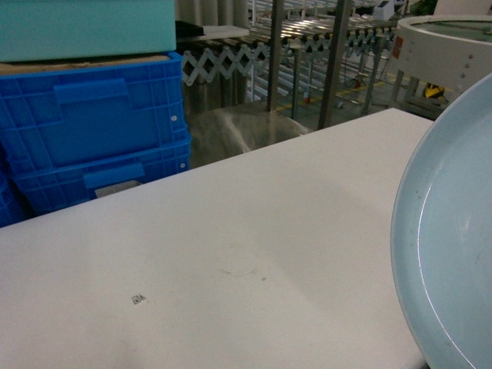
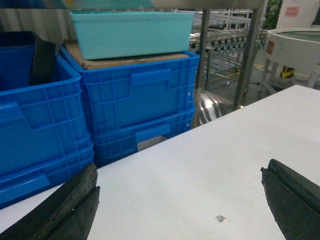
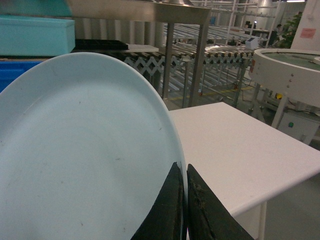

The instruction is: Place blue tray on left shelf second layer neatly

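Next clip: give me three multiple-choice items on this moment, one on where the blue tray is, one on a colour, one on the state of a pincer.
1. Where is the blue tray?
A. flat on the white table
B. held up by its rim in the right pincer
C. inside a crate

2. What colour is the bin on top of the stacked dark-blue crates?
A. teal
B. red
C. white

3. What state is the left pincer in?
A. shut on the tray
B. shut on a crate
C. open, holding nothing

Answers:
1 B: the right wrist view shows the fingers closed on the tray's rim.
2 A: the left wrist view shows a teal bin.
3 C: its fingers stand wide apart over the bare white table.
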Controlling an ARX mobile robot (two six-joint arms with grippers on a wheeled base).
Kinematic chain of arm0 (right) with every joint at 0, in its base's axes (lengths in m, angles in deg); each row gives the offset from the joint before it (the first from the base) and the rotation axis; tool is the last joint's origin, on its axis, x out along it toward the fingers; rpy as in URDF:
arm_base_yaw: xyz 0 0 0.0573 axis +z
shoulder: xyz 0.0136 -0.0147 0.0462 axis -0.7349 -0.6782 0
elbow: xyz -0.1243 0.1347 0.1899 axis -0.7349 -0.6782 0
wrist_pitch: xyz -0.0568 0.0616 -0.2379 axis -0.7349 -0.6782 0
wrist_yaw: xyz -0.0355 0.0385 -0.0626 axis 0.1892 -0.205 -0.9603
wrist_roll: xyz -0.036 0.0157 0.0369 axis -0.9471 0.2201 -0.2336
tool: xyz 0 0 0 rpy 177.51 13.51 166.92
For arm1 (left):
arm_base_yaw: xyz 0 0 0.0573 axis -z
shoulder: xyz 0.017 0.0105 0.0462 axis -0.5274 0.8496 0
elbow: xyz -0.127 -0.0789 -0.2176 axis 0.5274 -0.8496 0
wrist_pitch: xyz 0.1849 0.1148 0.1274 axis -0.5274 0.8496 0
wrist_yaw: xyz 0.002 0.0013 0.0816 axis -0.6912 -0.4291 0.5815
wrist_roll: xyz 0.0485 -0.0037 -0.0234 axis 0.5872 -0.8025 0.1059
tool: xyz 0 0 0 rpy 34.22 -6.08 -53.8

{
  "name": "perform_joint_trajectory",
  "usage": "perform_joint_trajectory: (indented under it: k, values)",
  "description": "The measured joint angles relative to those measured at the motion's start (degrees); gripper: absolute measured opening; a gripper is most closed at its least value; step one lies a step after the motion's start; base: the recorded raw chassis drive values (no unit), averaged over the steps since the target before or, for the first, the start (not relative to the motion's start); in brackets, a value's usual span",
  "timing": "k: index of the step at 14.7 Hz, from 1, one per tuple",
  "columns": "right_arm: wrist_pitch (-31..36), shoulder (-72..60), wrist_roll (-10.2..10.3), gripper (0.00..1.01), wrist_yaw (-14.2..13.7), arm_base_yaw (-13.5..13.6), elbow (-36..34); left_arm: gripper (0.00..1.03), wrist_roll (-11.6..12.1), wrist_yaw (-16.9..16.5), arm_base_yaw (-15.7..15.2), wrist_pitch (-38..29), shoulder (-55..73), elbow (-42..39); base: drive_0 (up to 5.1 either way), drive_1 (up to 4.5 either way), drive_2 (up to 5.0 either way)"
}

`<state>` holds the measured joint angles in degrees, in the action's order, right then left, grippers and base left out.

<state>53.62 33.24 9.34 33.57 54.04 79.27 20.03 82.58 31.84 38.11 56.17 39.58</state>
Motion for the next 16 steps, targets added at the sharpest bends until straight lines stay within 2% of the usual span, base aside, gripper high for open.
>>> perform_joint_trajectory:
  k: [16]
  values:
    - [0.0, 0.0, 0.0, 0.02, 0.0, 0.0, 0.0, 0.98, 0.0, 0.0, 0.0, 0.0, 0.0, 0.0, -1.6, -1.63, -1.6]
